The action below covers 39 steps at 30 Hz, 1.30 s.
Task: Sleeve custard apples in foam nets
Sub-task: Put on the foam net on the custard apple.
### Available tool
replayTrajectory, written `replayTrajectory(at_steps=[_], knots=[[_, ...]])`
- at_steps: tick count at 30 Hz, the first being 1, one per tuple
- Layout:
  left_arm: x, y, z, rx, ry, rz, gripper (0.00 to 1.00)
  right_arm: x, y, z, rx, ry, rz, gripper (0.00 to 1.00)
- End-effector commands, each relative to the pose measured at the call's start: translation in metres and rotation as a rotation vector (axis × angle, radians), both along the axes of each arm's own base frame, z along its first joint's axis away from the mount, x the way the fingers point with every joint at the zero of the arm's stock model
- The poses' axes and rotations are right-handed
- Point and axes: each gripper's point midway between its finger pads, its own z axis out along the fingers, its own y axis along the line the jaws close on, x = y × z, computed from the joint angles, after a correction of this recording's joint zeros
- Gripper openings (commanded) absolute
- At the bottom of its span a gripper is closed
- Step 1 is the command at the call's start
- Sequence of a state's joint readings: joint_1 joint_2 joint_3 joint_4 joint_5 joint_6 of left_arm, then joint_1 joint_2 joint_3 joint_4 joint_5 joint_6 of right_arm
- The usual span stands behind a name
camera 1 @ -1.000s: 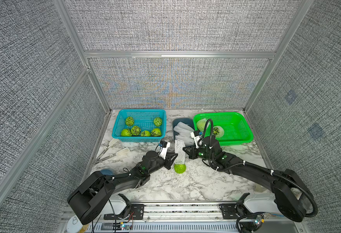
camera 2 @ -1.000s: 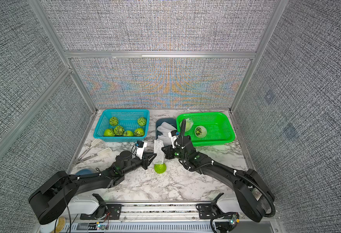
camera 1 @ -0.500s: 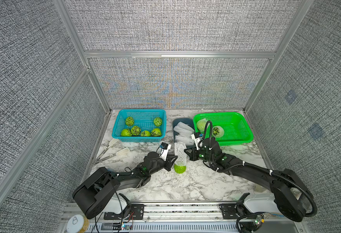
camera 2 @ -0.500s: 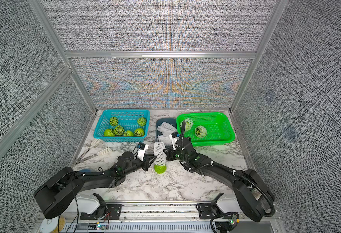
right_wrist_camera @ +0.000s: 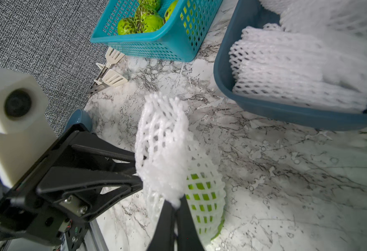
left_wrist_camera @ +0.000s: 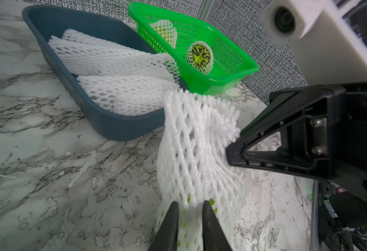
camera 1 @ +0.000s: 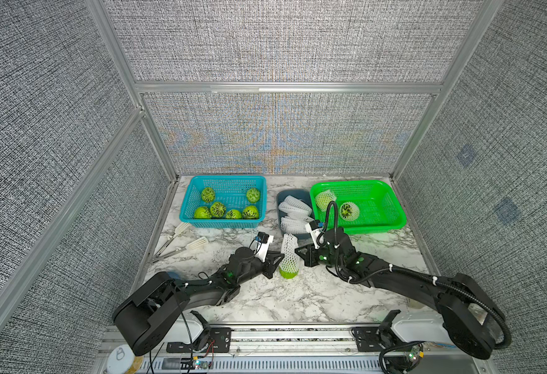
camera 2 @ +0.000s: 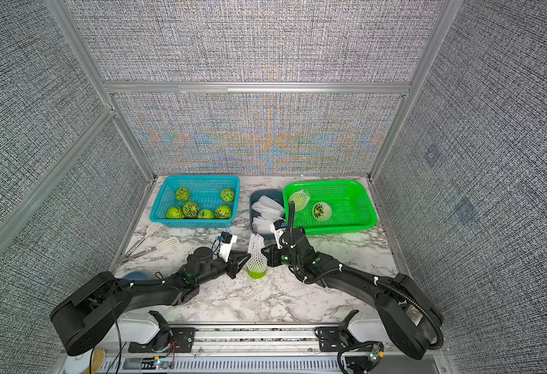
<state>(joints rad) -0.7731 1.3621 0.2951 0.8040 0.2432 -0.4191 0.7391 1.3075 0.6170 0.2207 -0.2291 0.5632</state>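
A custard apple (camera 1: 288, 274) (right_wrist_camera: 200, 189) stands on the marble mid-table with a white foam net (camera 1: 288, 251) (left_wrist_camera: 197, 150) pulled partly over it. Its green base still shows below the net. My left gripper (camera 1: 280, 260) (left_wrist_camera: 189, 206) is shut on the net's left side. From the right, my right gripper (camera 1: 297, 252) (right_wrist_camera: 176, 203) is shut on the opposite edge, so the net stands upright between them. Several bare custard apples (camera 1: 223, 209) lie in the blue basket (camera 1: 223, 223). Spare foam nets (camera 1: 293, 210) fill the dark blue tray (camera 1: 293, 193).
The green basket (camera 1: 395, 223) at the back right holds two sleeved fruits (camera 1: 349, 210) (camera 1: 325, 198). White slotted tongs (camera 1: 181, 243) lie by the left wall. A dark blue round object (camera 1: 175, 275) sits under my left arm. Frame rails border the table.
The net has come down a little further over the apple. Both grippers have sunk slightly with it.
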Motion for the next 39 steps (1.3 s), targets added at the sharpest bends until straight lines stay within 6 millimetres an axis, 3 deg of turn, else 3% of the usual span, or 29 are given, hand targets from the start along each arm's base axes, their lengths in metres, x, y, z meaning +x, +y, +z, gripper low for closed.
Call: replayTrajectory(at_steps=[1,20,32,39], knots=[[-0.004,0.002,-0.005,0.012,0.011,-0.006,0.23,0.001,-0.001,0.003,0.001,-0.021,-0.021,0.0],[-0.01,0.012,-0.022,0.048,0.047,0.015,0.22,-0.009,0.0,-0.018,-0.04,-0.017,-0.034,0.0],[-0.014,0.012,-0.025,0.04,0.057,0.006,0.28,-0.013,0.003,-0.027,-0.059,-0.007,-0.024,0.0],[-0.016,0.017,-0.022,0.039,0.053,0.016,0.39,-0.015,0.001,-0.011,-0.032,-0.04,-0.026,0.31]])
